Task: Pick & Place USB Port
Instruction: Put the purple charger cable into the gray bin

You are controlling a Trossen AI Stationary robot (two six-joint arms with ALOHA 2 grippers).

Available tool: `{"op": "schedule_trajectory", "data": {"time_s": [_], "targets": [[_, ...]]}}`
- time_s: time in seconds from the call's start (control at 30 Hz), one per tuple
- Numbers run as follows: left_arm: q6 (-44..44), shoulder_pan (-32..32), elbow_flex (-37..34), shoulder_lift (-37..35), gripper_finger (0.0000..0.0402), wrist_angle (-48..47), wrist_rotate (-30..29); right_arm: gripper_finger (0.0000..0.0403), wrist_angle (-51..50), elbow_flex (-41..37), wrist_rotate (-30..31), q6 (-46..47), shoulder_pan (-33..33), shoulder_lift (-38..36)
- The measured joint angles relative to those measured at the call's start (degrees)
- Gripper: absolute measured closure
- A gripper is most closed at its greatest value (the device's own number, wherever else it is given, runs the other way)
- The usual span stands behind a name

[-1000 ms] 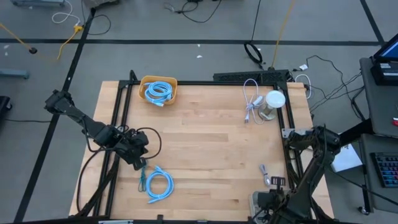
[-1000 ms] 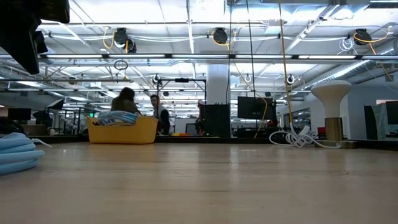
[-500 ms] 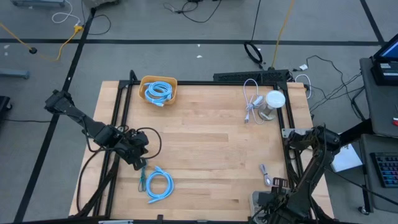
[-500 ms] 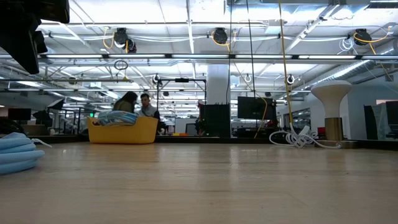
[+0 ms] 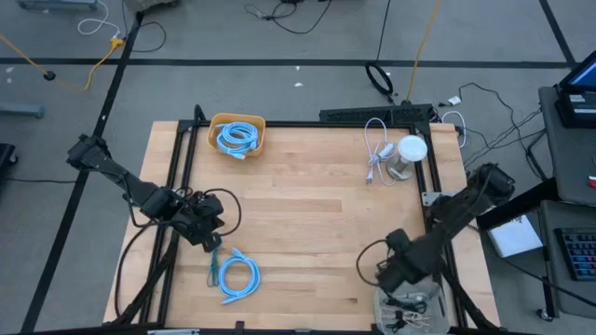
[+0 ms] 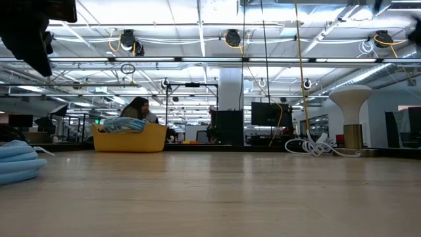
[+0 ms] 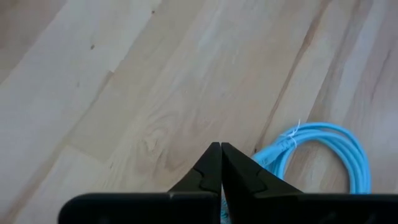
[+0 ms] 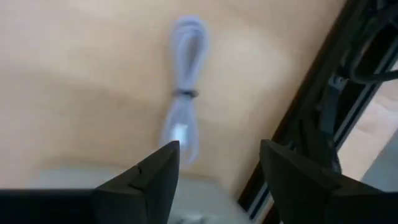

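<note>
A small pale grey coiled USB cable [image 8: 183, 118] lies flat on the wooden table near its near right corner; in the high view the right arm hides it. My right gripper [image 8: 217, 149] hovers open above it, also seen in the high view [image 5: 395, 275]. My left gripper [image 7: 221, 152] is shut and empty, low over the table's near left [image 5: 212, 244], beside a light blue coiled cable [image 5: 237, 275] that lies flat and also shows in the left wrist view [image 7: 326, 155].
A yellow basket [image 5: 237, 136] holding blue cables stands at the far left. A white cable [image 5: 376, 149] lies beside a white mushroom-shaped stand [image 5: 410, 154] at the far right. A pale tray [image 5: 402, 309] with cables sits at the near right edge. People show in the room behind.
My right arm has swung from its folded place at the table's near right edge a little toward the table's far side, and its gripper now stands over the small grey cable.
</note>
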Motion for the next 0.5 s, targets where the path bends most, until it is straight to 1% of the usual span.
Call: {"op": "schedule_trajectory", "data": {"time_s": [0.1,0.17,0.23,0.33,0.4,0.5], "targets": [[0.20,0.00,0.00,0.02,0.0399,0.69,0.11,0.0169,5.37,-8.29,-4.15,-0.98,-1.67,0.65],[0.20,0.00,0.00,0.01,0.0395,0.65,0.54,0.0161,11.43,-12.36,-4.51,-0.82,-2.02,0.52],[0.22,0.00,0.00,0.02,0.0391,0.65,1.01,0.0157,17.45,-15.08,-3.36,0.66,-2.26,-0.43],[0.02,0.00,0.00,0.02,0.0397,0.65,1.72,0.0159,23.56,-16.53,1.05,3.90,-2.28,-2.14],[-0.02,-0.04,0.00,0.02,0.0399,0.64,2.16,0.0163,23.44,-16.02,2.19,4.64,-2.28,-2.81],[0.05,-0.11,0.00,0.02,0.0392,0.63,2.40,0.0168,20.26,-15.22,2.19,4.75,-2.25,-3.67]]}}
